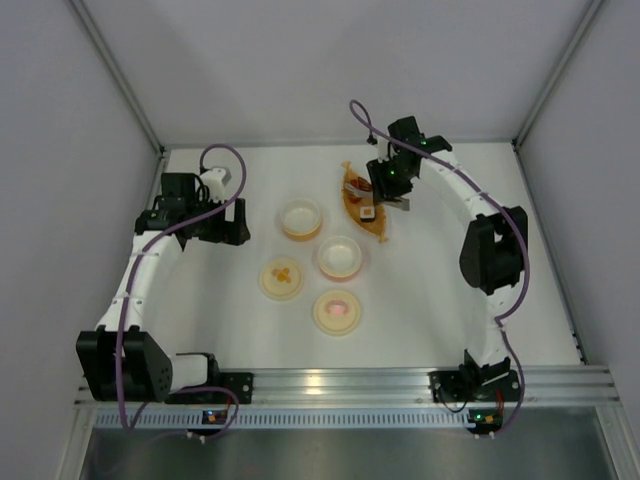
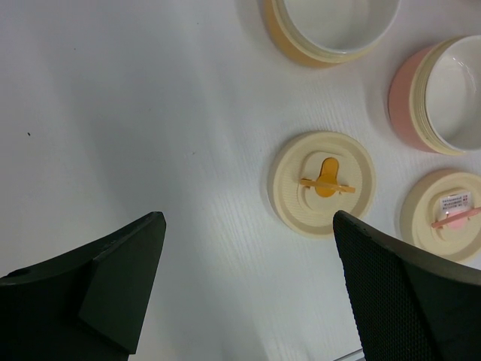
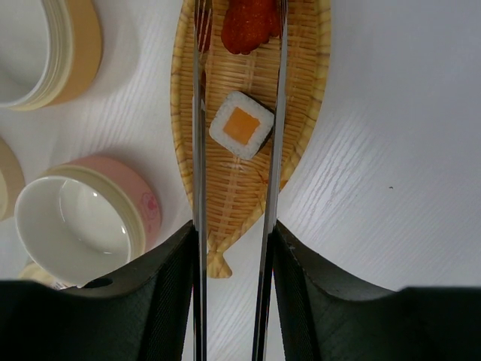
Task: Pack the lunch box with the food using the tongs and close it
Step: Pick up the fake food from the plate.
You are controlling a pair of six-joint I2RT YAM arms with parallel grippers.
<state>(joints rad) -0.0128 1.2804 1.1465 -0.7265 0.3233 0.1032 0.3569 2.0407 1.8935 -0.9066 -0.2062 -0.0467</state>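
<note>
Two black fingers of the right gripper clasp the tongs, whose arms stand apart, running slantwise across the boat dish toward the left side of the table; between them sits the white roll, orange face up, corners askew, the red lump just beyond; the left gripper gapes empty, well apart

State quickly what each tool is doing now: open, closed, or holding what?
Left tool: open, holding nothing.
Right tool: closed on the tongs.
</note>
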